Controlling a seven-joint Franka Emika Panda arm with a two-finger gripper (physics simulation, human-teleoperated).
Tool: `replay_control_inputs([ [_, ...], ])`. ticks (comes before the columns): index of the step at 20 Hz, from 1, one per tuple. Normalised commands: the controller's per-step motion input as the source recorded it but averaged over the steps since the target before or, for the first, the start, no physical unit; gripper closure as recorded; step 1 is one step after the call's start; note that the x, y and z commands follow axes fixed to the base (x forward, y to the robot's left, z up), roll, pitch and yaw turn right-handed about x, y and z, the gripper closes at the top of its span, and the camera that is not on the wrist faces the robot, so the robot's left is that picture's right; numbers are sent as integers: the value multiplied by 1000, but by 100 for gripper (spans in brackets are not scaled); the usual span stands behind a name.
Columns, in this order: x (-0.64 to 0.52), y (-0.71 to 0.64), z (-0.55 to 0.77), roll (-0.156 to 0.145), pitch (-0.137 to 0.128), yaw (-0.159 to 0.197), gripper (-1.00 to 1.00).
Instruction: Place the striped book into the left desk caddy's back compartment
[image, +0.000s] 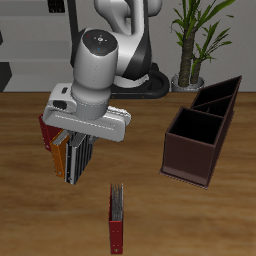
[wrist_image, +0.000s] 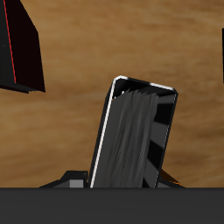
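The striped book (image: 80, 160) hangs under my gripper (image: 86, 138) near the table's side edge, beside an orange book (image: 62, 157). In the wrist view the striped book (wrist_image: 136, 131) fills the middle, tilted, with its near end between my fingers (wrist_image: 77, 181); the gripper (wrist_image: 122, 182) looks shut on it. The left desk caddy (image: 190, 165), a long dark maroon box, lies across the table from the gripper. Its back compartment (image: 222, 92) is the far section beyond the divider and looks empty.
A red book (image: 45, 135) stands beside the orange book. Another red book (image: 117, 218) stands upright near the table's front edge and shows in the wrist view (wrist_image: 22, 44). A potted plant (image: 195, 40) stands behind the caddy.
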Motion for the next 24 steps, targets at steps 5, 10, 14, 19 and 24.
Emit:
replay_control_inputs([
  [5,-625,363,706,-33,-34,-34,100],
  [10,-653,397,536,-1,-55,17,100],
  [14,-515,281,333,-8,-40,7,100],
  [19,-750,352,274,-22,-37,-31,100],
  [24,-523,339,91,21,-40,1,100],
])
